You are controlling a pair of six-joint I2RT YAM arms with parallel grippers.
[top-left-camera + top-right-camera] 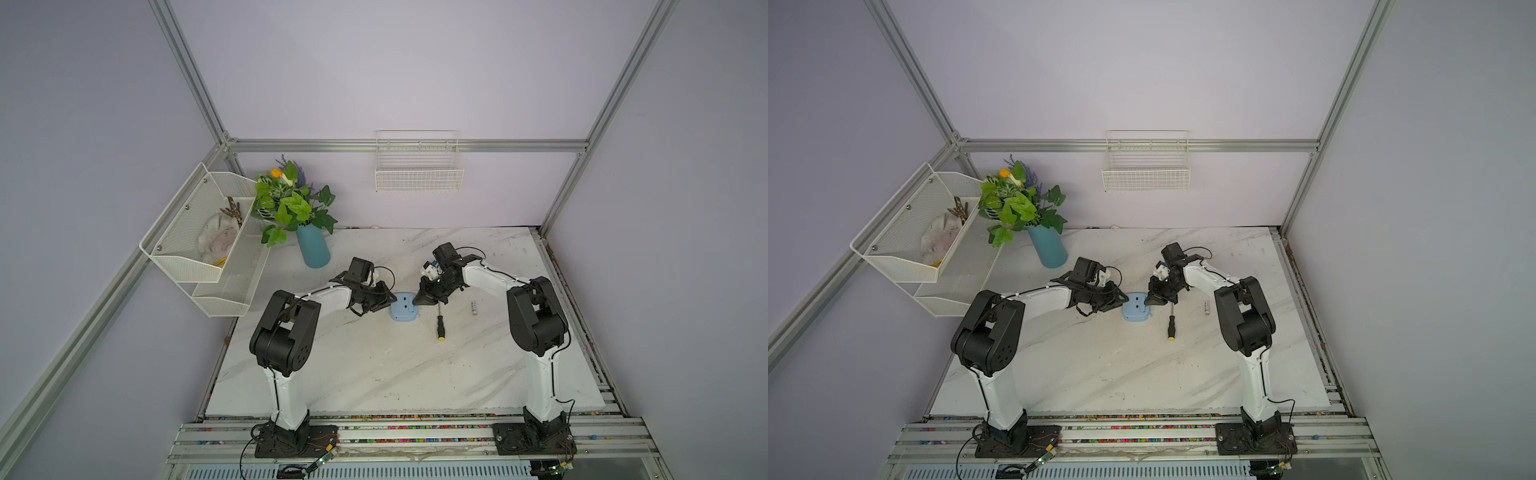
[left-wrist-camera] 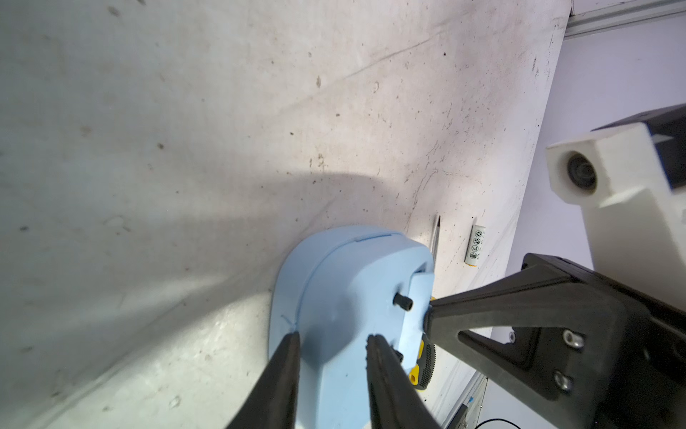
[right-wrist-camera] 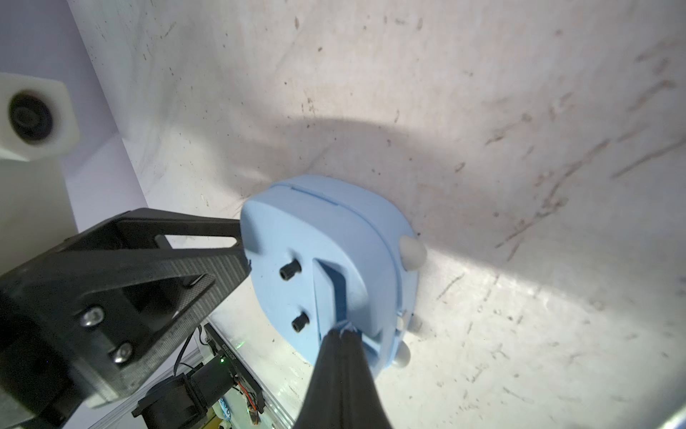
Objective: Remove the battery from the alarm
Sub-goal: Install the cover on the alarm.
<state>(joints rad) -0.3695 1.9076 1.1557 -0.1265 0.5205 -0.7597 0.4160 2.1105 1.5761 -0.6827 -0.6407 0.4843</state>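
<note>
The light-blue alarm lies face down mid-table, its back with two black knobs upward. My left gripper is shut on the alarm's left edge, one finger on the back and one at the rim. My right gripper is nearly shut, its tips pinching the raised edge of the compartment cover. The battery lies loose on the table right of the alarm, apart from both grippers.
A black-handled, yellow-tipped screwdriver lies between the alarm and the battery. A blue vase with a plant stands at the back left beside a white mesh shelf. A wire basket hangs on the back wall.
</note>
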